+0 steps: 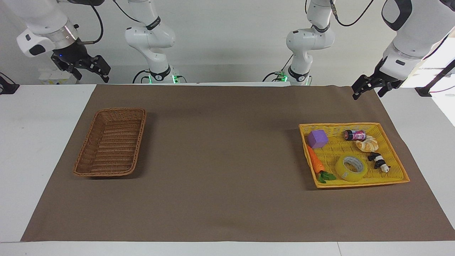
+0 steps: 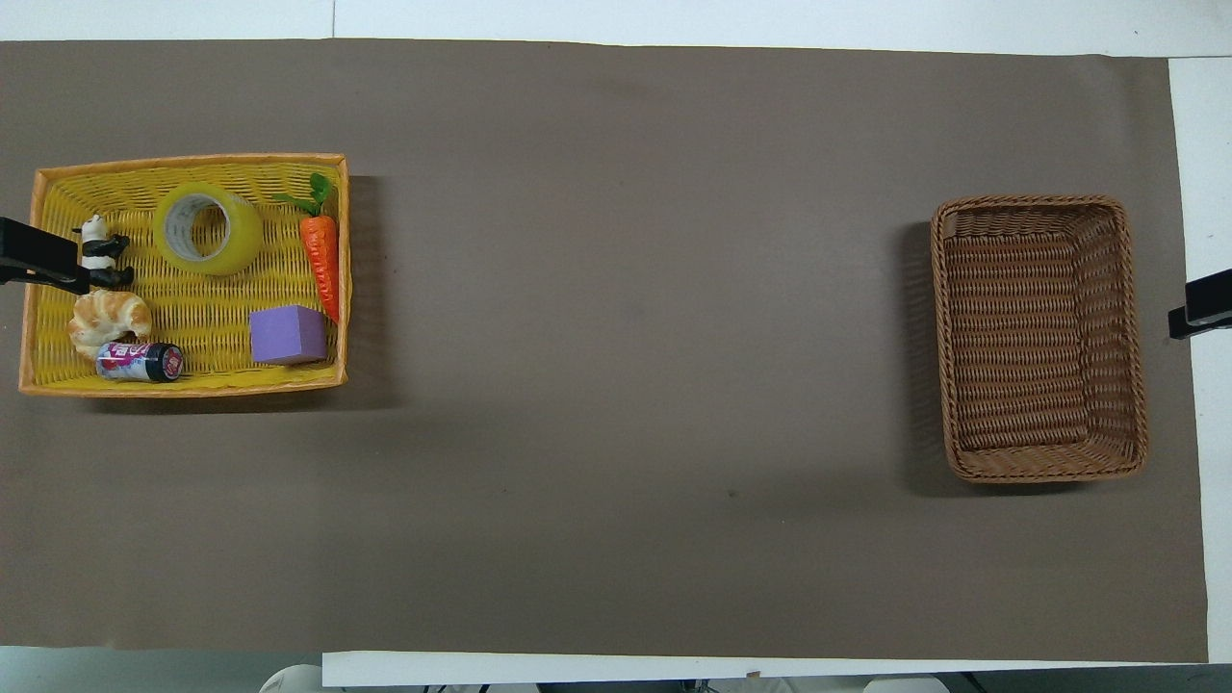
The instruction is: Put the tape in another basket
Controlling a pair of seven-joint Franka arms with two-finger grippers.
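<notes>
The tape lies flat, core opening upward, in the yellow basket at the left arm's end of the table. Inside that basket it sits toward the side farther from the robots, between the carrot and the panda figure.

In the facing view, the left gripper hangs in the air at about 1 o'clock from the tape, over the mat edge nearest the robots, well apart from the tape. Its fingers are open; nothing is held between them.

The right gripper hangs raised at the right arm's end, at 11 o'clock from the brown basket. Its fingers appear spread, holding nothing.

The purple block, can and croissant occupy the basket half nearer the robots. A wide stretch of bare brown mat separates the two baskets.
</notes>
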